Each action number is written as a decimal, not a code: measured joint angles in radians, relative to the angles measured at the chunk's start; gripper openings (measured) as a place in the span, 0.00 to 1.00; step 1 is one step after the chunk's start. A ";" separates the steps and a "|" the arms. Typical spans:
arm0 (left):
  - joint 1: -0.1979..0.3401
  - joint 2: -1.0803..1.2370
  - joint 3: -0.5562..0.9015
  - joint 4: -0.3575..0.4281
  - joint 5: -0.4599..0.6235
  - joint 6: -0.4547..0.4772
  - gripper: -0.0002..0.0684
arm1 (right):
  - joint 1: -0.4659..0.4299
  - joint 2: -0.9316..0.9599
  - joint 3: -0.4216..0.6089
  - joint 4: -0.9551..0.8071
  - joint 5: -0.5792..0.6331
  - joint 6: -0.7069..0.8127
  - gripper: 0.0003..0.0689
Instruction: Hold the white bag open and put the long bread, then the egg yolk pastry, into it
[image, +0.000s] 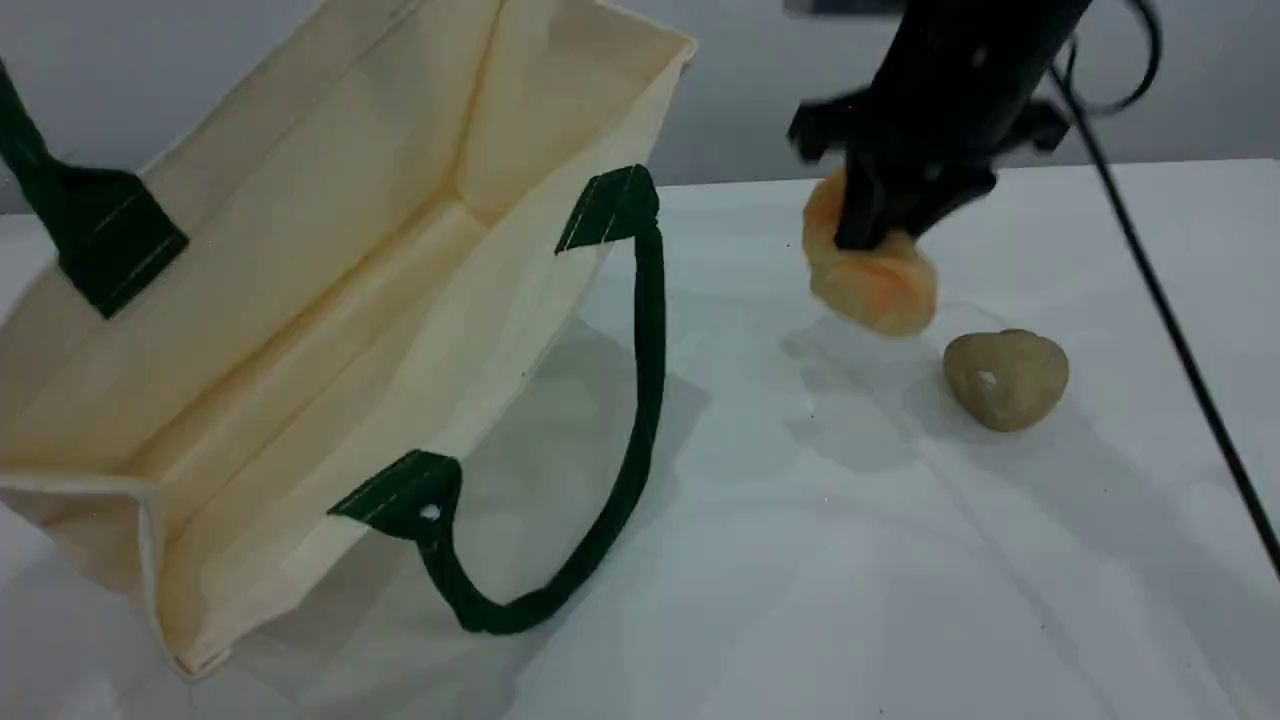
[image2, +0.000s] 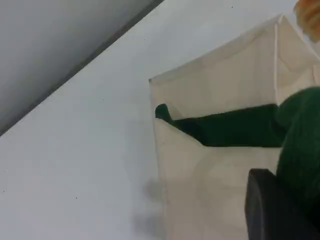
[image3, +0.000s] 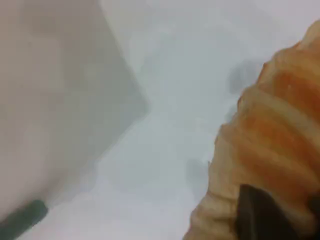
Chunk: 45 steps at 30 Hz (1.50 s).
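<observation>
while the right gripper (image: 880, 235) sits clamped on the bread (image: 872, 280) at upper right, i note the pastry (image: 1005, 378) on the table (image: 850, 560) just below it. bag (image: 300, 330) gapes at left; left gripper (image2: 272, 212), closed, holds its handle (image2: 300, 150).

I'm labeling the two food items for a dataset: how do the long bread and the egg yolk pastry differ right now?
The long bread is orange-gold and ridged crosswise; the egg yolk pastry is smooth, dull beige, with a small white spot. The bread is longer; the pastry is a compact, rounded lump. The right tool is shut on the bread, while the pastry lies untouched on the table. Both are outside the white bag.
</observation>
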 joint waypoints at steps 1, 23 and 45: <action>0.000 0.001 0.000 0.000 0.000 0.000 0.12 | 0.000 -0.019 0.012 0.001 0.002 0.001 0.16; 0.000 0.003 0.000 -0.003 0.000 0.025 0.12 | 0.003 -0.618 0.470 0.054 -0.072 0.038 0.14; 0.000 0.003 0.000 -0.082 0.001 0.069 0.12 | 0.219 -0.798 0.589 0.400 -0.243 -0.115 0.13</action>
